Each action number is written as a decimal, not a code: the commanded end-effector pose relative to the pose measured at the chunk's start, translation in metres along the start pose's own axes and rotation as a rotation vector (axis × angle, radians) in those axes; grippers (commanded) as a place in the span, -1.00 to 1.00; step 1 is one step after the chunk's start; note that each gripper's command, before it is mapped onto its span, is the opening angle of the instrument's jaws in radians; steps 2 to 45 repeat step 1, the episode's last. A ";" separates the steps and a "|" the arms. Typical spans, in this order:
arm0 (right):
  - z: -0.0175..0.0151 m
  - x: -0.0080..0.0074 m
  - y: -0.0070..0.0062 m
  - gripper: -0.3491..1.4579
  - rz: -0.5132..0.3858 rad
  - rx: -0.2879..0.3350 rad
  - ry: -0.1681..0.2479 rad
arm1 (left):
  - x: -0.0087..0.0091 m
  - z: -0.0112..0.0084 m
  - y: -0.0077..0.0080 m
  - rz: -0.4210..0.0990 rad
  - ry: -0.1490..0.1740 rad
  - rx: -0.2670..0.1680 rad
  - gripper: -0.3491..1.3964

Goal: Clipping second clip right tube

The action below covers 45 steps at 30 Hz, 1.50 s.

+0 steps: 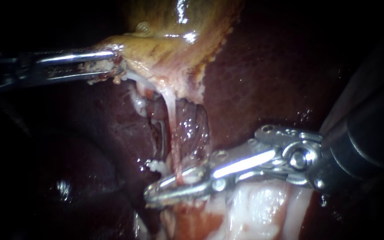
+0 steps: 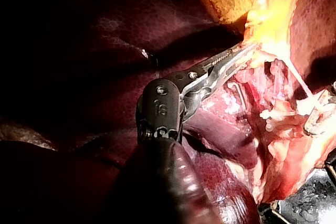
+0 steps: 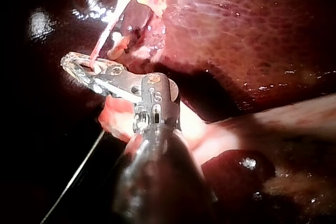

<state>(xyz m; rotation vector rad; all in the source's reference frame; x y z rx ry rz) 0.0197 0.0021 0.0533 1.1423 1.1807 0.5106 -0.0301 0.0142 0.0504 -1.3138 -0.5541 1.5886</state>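
1. The left instrument (image 1: 114, 66) pinches the edge of the gallbladder (image 1: 170, 49) between its jaws and lifts it. The right tube (image 1: 170, 120) hangs below as a thin, taut, pale strand over the liver (image 1: 267, 75).
2. The right instrument (image 1: 174, 186) has its jaws pressed onto the low end of that tube, one on each side, with only a narrow slit between them. The right wrist view shows the same.
3. No clip can be made out on the tube.
4. The strand looks thin and stretched, so a sideways tug from the right instrument or a harder lift from the left one could tear it.
5. If the jaws sit askew, a clip could catch only part of the tube, or trap the pale tissue (image 1: 254, 209) just beneath.
6. If the left grip slips on the wet edge, the tube would slacken and shift within the jaws.
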 end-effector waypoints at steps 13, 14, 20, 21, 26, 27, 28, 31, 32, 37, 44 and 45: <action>0.0000 0.0000 0.0001 -1.00 0.000 -0.001 0.001 | 0.0000 0.0000 0.0000 0.000 0.000 0.001 -1.00; 0.0000 0.0000 0.0001 -1.00 0.000 -0.001 0.001 | 0.0000 0.0000 0.0000 0.000 0.000 0.001 -1.00; 0.0000 0.0000 0.0001 -1.00 0.000 -0.001 0.001 | 0.0000 0.0000 0.0000 0.000 0.000 0.001 -1.00; 0.0000 0.0000 0.0001 -1.00 0.000 -0.001 0.001 | 0.0000 0.0000 0.0000 0.000 0.000 0.001 -1.00; 0.0000 0.0000 0.0001 -1.00 0.000 -0.001 0.001 | 0.0000 0.0000 0.0000 0.000 0.000 0.001 -1.00; 0.0000 0.0000 0.0001 -1.00 0.000 -0.001 0.001 | 0.0000 0.0000 0.0000 0.000 0.000 0.001 -1.00; 0.0000 0.0000 0.0001 -1.00 0.000 -0.001 0.001 | 0.0000 0.0000 0.0000 0.000 0.000 0.001 -1.00; 0.0000 0.0000 0.0001 -1.00 0.000 -0.001 0.001 | 0.0000 0.0000 0.0000 0.000 0.000 0.001 -1.00; 0.0000 0.0000 0.0001 -1.00 0.000 -0.001 0.001 | 0.0000 0.0000 0.0000 0.000 0.000 0.001 -1.00; 0.0000 0.0000 0.0001 -1.00 0.000 -0.001 0.001 | 0.0000 0.0000 0.0000 0.000 0.000 0.001 -1.00; 0.0000 0.0000 0.0001 -1.00 0.000 -0.001 0.001 | 0.0000 0.0000 0.0000 0.000 0.000 0.001 -1.00; 0.0000 0.0000 0.0001 -1.00 0.000 -0.001 0.001 | 0.0000 0.0000 0.0000 0.000 0.000 0.001 -1.00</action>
